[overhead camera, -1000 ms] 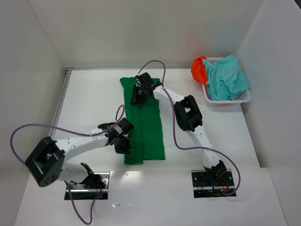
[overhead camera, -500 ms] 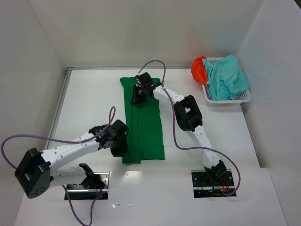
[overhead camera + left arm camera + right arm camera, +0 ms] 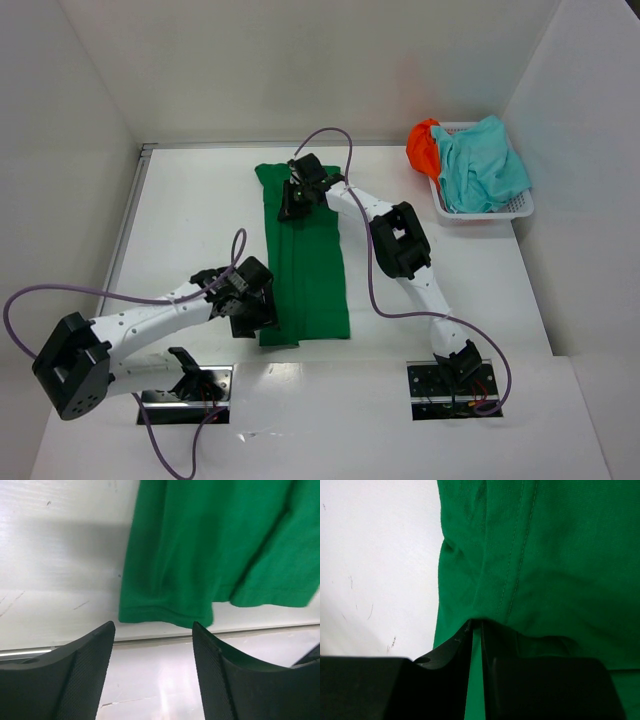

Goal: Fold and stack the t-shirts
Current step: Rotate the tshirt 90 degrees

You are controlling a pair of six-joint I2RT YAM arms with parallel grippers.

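Top view: the dark green t-shirt [image 3: 310,270] lies as a long narrow strip down the centre of the frame on the white table [image 3: 190,220]. Your right gripper [image 3: 292,205] sits on its upper end, and your left gripper [image 3: 262,312] is at the strip's lower left corner, just beside the edge. The light teal t-shirt [image 3: 485,165] and the orange t-shirt [image 3: 422,148] are heaped unfolded in the white basket [image 3: 520,208] at the upper right, well apart from both arms.

Left wrist view: the two fingers [image 3: 85,680] stand wide apart with nothing between them, so this hand holds no cloth. The green hem crosses the upper middle of the frame just beyond the tips, and its layers end unevenly, one corner reaching lower than the rest.

Right wrist view: the fingers [image 3: 445,680] are pressed together with a thin sliver of green caught between them, so you are pinching the shirt. A ridge of cloth bunches ahead of the tips, and you cannot tell how many layers are in the pinch.

Risks, as I judge them: pull or lift with only that end held and the strip may drag and the lengthwise fold fall open; travel low with the left hand and a spread finger could snag the hem; fold across now and the uneven layers may give you a crooked packet that stacks badly.
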